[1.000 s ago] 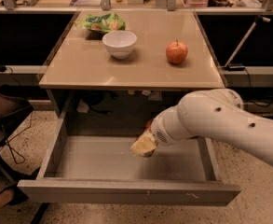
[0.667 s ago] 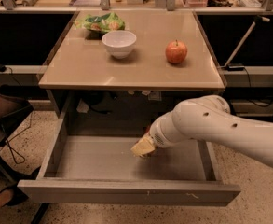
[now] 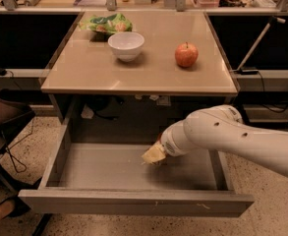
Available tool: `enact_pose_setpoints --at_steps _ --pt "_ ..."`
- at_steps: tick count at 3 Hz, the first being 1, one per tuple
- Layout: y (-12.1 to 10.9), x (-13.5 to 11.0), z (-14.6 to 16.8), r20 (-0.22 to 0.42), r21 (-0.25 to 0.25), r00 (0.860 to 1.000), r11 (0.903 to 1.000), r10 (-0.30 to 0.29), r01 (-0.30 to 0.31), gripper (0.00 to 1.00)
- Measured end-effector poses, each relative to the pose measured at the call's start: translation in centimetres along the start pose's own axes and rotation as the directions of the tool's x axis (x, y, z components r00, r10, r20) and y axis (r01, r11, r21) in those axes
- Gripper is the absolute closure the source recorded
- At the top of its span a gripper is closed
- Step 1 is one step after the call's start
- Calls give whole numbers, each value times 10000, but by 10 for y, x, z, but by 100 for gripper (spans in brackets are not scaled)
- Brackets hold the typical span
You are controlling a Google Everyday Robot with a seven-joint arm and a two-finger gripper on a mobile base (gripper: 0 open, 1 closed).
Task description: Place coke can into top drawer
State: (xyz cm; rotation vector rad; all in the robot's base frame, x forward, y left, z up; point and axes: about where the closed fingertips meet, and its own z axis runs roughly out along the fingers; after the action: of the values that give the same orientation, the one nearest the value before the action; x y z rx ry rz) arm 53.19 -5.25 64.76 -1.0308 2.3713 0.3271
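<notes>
The top drawer stands pulled out under the tan tabletop, and its flat grey bottom shows. My gripper is inside the drawer, right of its middle, low over the bottom, with its pale tip pointing left. My white arm reaches in from the right and covers the drawer's right part. The coke can is hidden; I cannot see it in the drawer or on the table.
On the tabletop are a white bowl, a red apple and a green chip bag. A dark chair stands at the left. Counters with clutter run along the back.
My arm's upper part has sunk lower and drawn slightly to the left. The gripper tip has stayed at almost the same spot in the drawer, a touch lower.
</notes>
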Motion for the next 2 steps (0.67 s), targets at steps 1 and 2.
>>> enact_pose_setpoints --at_steps 1,2 --pt "0 0 0 0 0 10000 10000 0 0 58" --pt "0 0 0 0 0 10000 10000 -1 1 34"
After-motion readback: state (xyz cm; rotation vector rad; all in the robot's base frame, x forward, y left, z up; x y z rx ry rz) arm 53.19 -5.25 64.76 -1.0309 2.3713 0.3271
